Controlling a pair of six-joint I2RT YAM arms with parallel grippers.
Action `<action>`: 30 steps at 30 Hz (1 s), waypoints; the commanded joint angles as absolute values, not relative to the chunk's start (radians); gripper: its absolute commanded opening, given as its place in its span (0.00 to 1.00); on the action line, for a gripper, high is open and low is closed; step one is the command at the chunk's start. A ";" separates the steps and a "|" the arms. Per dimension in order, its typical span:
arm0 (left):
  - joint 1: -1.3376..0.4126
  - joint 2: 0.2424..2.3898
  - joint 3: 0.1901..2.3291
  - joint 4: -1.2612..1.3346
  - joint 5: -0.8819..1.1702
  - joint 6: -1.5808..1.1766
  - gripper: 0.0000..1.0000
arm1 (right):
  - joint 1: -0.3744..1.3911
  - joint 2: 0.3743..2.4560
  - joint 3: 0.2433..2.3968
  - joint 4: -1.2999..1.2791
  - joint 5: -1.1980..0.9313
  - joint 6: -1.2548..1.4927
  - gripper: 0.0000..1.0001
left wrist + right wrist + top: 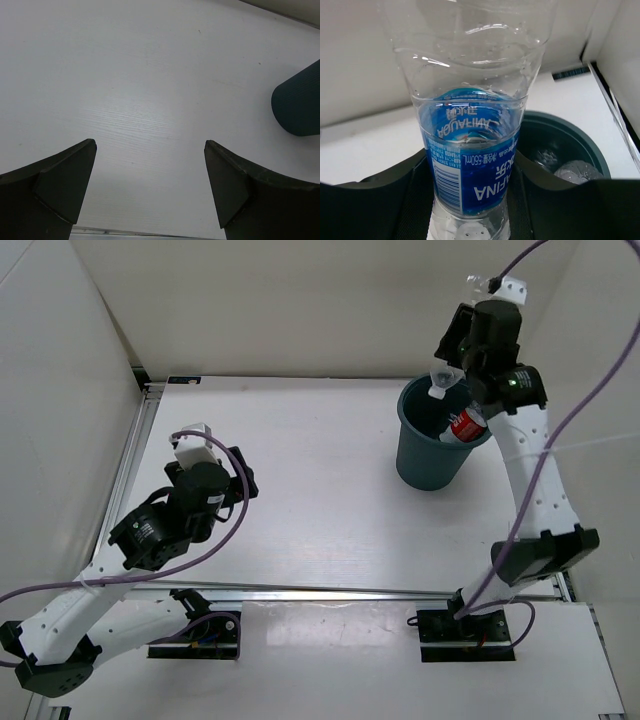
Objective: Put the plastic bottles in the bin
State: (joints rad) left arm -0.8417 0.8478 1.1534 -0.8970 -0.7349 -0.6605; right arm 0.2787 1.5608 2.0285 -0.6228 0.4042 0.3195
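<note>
My right gripper [462, 368] is shut on a clear bottle with a blue label [470, 160] and holds it above the far rim of the dark teal bin [432, 452]. In the top view that bottle [444, 382] tilts over the bin's opening. A bottle with a red label [466, 424] lies inside the bin against its right wall. The right wrist view shows the bin's rim [580, 134] below and to the right, with clear bottles [576, 172] inside. My left gripper [238, 480] is open and empty, high over the table at the left; its fingers [65, 182] stand wide apart.
The bin's side [299, 102] shows at the right edge of the left wrist view. White walls enclose the table at the back and left. A metal rail [350, 592] runs along the near edge. Purple cables hang from both arms.
</note>
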 commanded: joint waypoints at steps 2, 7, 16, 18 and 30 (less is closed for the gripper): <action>-0.847 0.819 1.144 -0.879 -0.724 -0.658 1.00 | 0.209 1.630 1.945 -0.583 0.331 0.340 0.24; -0.847 0.801 1.144 -0.900 -0.724 -0.676 1.00 | 0.189 1.651 1.893 -0.572 0.391 0.377 0.31; -0.847 0.792 1.135 -0.936 -0.770 -0.706 1.00 | 0.179 1.611 1.828 -0.682 0.437 0.478 1.00; -0.847 0.792 1.135 -0.936 -0.779 -0.706 1.00 | 0.179 1.611 1.909 -0.800 0.437 0.515 1.00; -0.847 0.842 1.123 -0.911 -0.830 -0.699 1.00 | 0.232 1.293 1.645 -1.026 -0.050 0.575 1.00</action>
